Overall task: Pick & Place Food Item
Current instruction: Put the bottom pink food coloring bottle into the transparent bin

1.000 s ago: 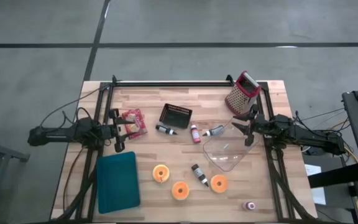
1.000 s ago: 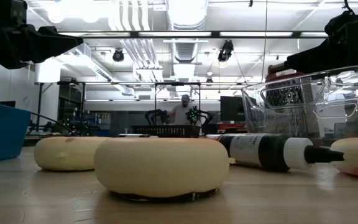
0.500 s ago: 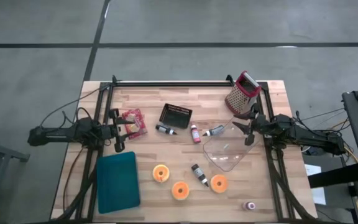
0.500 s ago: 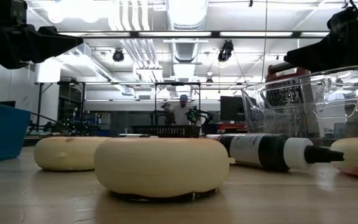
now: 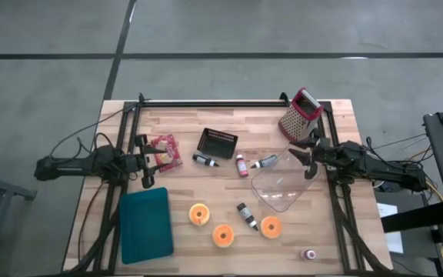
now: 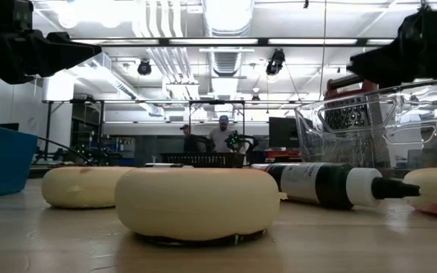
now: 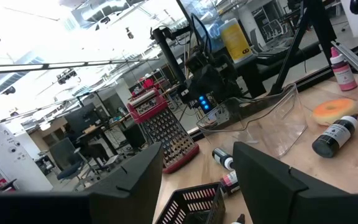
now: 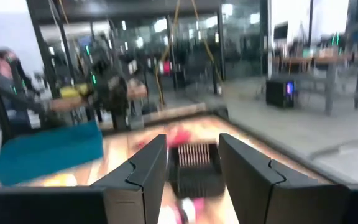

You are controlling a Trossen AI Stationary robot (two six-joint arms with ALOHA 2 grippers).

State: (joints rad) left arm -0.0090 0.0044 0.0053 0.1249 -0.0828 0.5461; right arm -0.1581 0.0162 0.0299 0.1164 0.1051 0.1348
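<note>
Food items: three orange-and-cream doughnuts lay on the front half of the table, one [image 5: 198,214] left of centre, one [image 5: 223,235] nearest the front edge, one [image 5: 271,226] to the right; no gripper touched any of them.
Snack packet: a red packet [image 5: 164,151] lay on the left side, just beside the left gripper.
Clear tub: a see-through plastic tub [image 5: 279,183] stood right of centre, behind the right doughnut.
Right gripper: it [image 5: 305,158] hovered at the tub's far right corner, fingers spread apart, holding nothing.
Left gripper: it [image 5: 148,163] waited at the table's left side, fingers parted, empty.
Teal tray: it [image 5: 145,224] sat at the front left.
Black basket: it [image 5: 217,142] stood mid-table toward the back.
Grater: a red grater [image 5: 299,115] stood at the back right.
Small bottles: several lay between the basket and the tub, one [image 5: 246,215] between the doughnuts.
</note>
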